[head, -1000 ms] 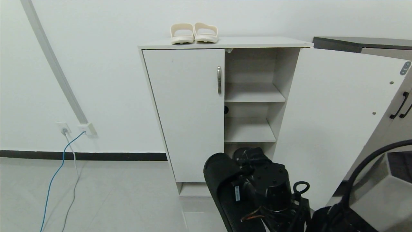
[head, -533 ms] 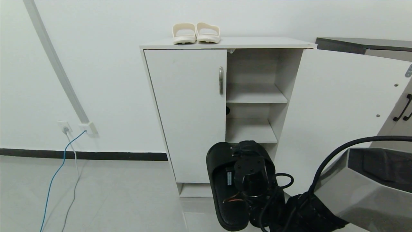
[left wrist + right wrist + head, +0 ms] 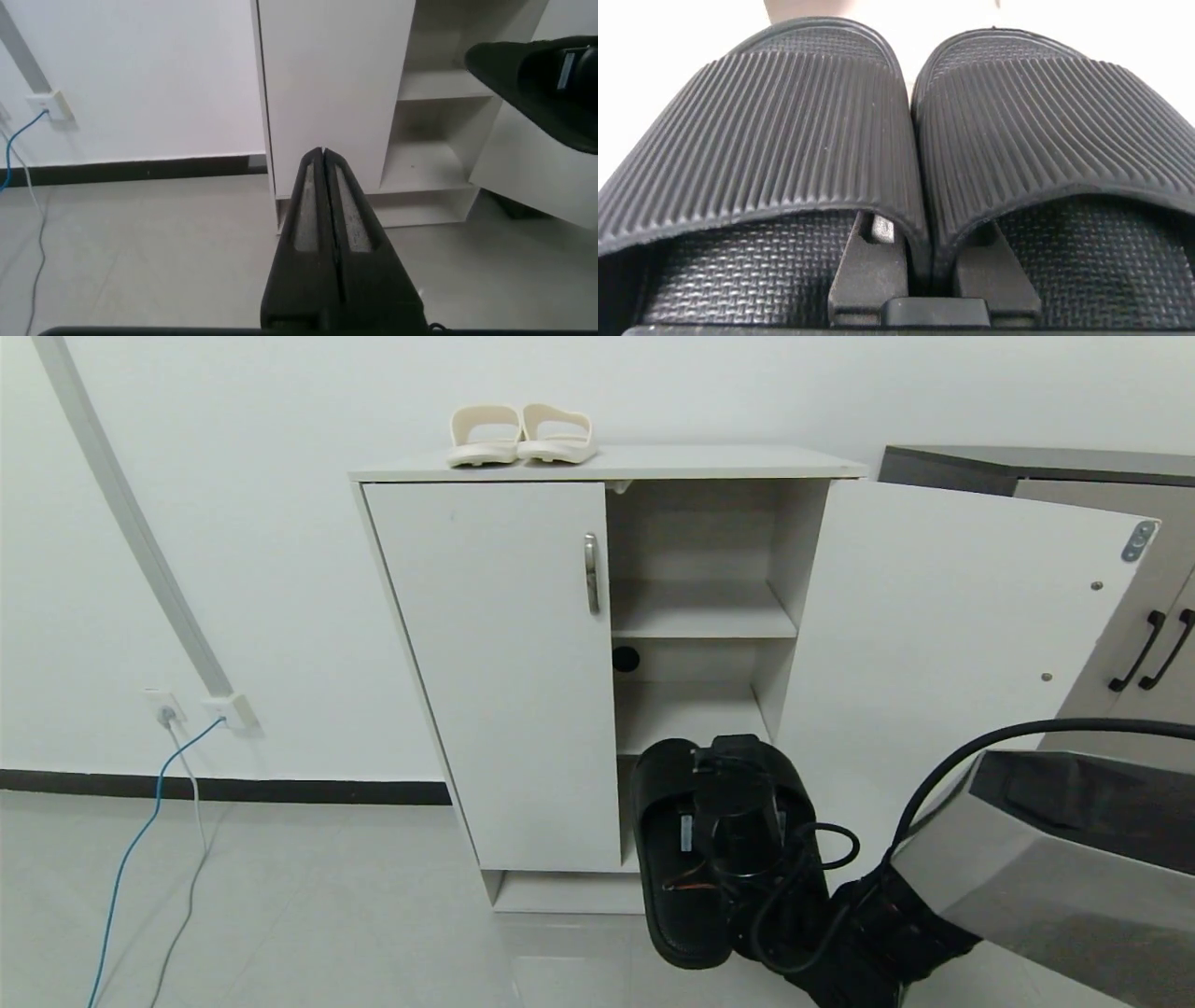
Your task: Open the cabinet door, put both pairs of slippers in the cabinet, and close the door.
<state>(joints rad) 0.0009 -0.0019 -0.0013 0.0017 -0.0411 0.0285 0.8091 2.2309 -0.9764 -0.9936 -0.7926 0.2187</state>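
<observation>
A white cabinet point(image 3: 485, 663) stands against the wall, its left door shut and its right door point(image 3: 934, 635) swung wide open. Inside are bare shelves point(image 3: 700, 616). A cream pair of slippers point(image 3: 521, 434) rests on the cabinet top. My right gripper point(image 3: 733, 775) is shut on the black pair of slippers point(image 3: 677, 859), held just before the lowest open compartment. In the right wrist view the fingers point(image 3: 868, 266) pinch the inner sides of both black slippers point(image 3: 785, 121) under the straps. My left gripper point(image 3: 323, 159) is shut and holds nothing, low over the floor facing the cabinet point(image 3: 336, 84).
A grey cabinet point(image 3: 1074, 476) with black handles point(image 3: 1144, 649) stands to the right behind the open door. Wall sockets point(image 3: 229, 711) with a blue and a grey cable point(image 3: 131, 859) lie to the left. The tiled floor point(image 3: 280, 915) in front of the shut door is free.
The head camera has shifted, so the whole scene sits further left. My right arm has straightened the black slippers and brought them closer to the open lower compartment.
</observation>
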